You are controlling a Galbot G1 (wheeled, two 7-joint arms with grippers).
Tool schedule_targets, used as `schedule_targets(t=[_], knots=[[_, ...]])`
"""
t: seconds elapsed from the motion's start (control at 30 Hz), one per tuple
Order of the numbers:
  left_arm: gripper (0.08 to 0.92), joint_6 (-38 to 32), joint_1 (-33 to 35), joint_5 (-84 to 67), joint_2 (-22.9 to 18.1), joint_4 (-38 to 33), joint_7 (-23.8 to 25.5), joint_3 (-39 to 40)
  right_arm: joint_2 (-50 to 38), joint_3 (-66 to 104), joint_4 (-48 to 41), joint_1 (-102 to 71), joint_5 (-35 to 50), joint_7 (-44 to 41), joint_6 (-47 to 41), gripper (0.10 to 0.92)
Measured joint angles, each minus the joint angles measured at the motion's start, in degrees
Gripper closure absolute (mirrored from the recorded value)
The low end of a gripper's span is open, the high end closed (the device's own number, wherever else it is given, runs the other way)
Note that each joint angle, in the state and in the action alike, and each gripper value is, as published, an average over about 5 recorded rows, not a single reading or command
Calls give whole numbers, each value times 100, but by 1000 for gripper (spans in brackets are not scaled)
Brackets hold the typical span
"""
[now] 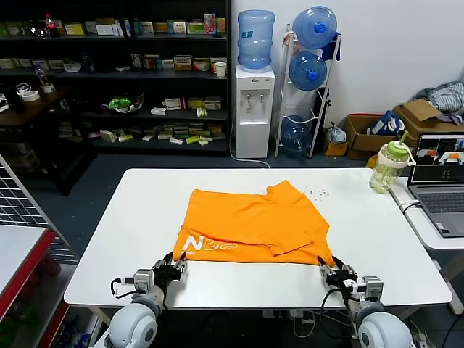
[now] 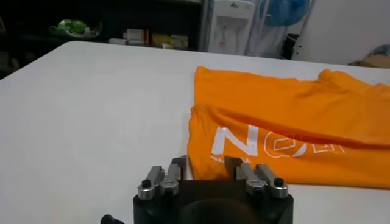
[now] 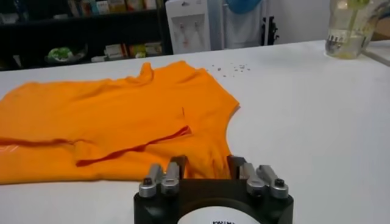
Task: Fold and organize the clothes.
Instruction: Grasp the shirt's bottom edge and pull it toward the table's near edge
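The orange T-shirt (image 1: 254, 221) lies partly folded on the white table (image 1: 123, 246), with its white lettering (image 1: 210, 245) facing up along the near left edge. My left gripper (image 1: 172, 267) is open at the shirt's near left corner. In the left wrist view (image 2: 207, 167) the corner fabric (image 2: 292, 122) reaches between the fingers. My right gripper (image 1: 328, 270) is open at the near right corner. In the right wrist view (image 3: 207, 164) the shirt's hem (image 3: 122, 122) lies between its fingers.
A green-lidded bottle (image 1: 388, 165) stands at the table's far right corner. A laptop (image 1: 438, 181) sits on a second table to the right. Small specks (image 1: 317, 192) lie beyond the shirt. Shelves and a water dispenser (image 1: 254, 109) stand behind.
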Motion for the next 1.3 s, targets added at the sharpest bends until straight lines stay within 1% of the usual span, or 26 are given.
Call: schedule_targets(t=[0.3, 0.37, 0.43, 0.67, 0.93, 1.13, 1.3], knots=[[831, -48, 30, 2, 0, -56, -33, -1, -5, 16, 1, -16, 46, 51, 11, 857], [881, -60, 36, 3, 1, -76, -48, -3, -21, 31, 17, -31, 67, 69, 22, 888], [906, -68, 48, -1, 10, -107, -65, -10, -42, 48, 47, -52, 93, 92, 35, 901], [910, -40, 160, -106, 133, -323, -167, -82, -146, 145, 263, -197, 226, 219, 57, 901], [910, 81, 480, -429, 429, -826, -304, -278, -328, 381, 788, -610, 471, 405, -11, 901], [910, 120, 1005, -598, 666, -1275, -380, -495, -352, 656, 1229, -1181, 579, 512, -64, 901], [910, 145, 1560, -633, 771, -1630, -433, -628, -328, 832, 1497, -1663, 594, 580, -94, 901]])
